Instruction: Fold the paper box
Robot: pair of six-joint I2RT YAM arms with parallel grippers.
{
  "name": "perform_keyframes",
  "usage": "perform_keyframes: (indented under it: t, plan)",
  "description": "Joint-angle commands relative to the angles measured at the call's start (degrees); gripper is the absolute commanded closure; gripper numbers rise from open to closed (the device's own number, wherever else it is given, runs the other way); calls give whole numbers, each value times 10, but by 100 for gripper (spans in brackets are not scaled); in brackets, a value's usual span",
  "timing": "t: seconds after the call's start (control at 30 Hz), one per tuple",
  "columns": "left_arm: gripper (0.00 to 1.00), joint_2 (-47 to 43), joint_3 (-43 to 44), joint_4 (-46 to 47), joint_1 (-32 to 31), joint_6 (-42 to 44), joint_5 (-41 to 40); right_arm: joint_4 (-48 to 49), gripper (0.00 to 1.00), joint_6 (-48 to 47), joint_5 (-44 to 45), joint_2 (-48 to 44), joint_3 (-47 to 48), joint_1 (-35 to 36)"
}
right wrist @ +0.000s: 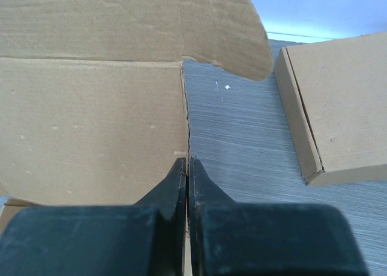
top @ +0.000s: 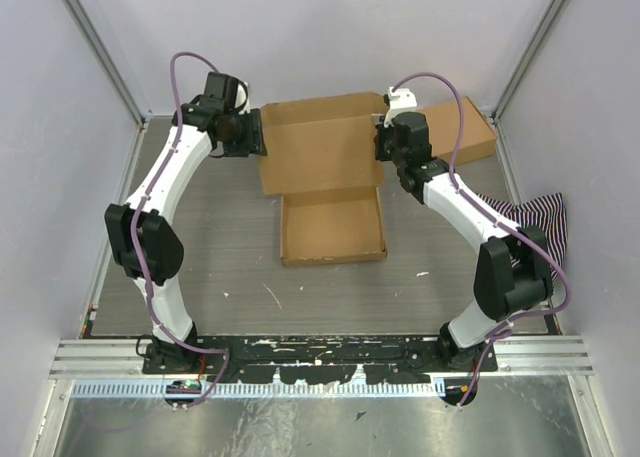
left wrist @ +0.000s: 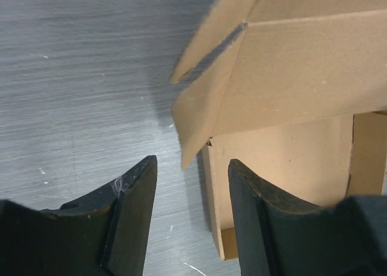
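The paper box (top: 333, 227) lies in the middle of the bench (top: 230, 267), only part folded. Its shallow tray sits flat toward the near side, and the big lid panel (top: 320, 152) stands up from the far edge of the tray. It looks like thin brown cardboard. I'd expect it to be light, stiff across the panels, and ready to bend only along the creases. It would probably skate over the smooth bench if pushed from one side alone.

The flaps are the weak spots. The side flap (left wrist: 205, 113) on the left hangs loose and skewed, and the rounded tab (right wrist: 236, 40) on the right curls over at the top. A hard pinch could dent or tear either of them. The best hold seems to be on the panel edges close to a crease, one side steadied while the other is turned.

The left jaws stand wide apart, just beside the loose flap's corner, with nothing between them. The right jaws are pressed tight together, right at the lid panel's right edge. I can't tell whether a sliver of card is caught in them.

Further out, a flat carton (top: 475, 132) lies at the far right, apart from the box. A striped cloth (top: 545, 217) is bunched at the right edge of the bench.
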Motion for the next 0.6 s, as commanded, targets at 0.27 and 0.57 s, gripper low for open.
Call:
perform_keyframes:
  t: [0.27,0.57]
  plan:
    - [43,61,93,11,2,24,-22,54,99,-16,-55,-37,-4,3]
    - [73,74,114,-8,1,24,-18,28,99,-30,-57,-29,16,2]
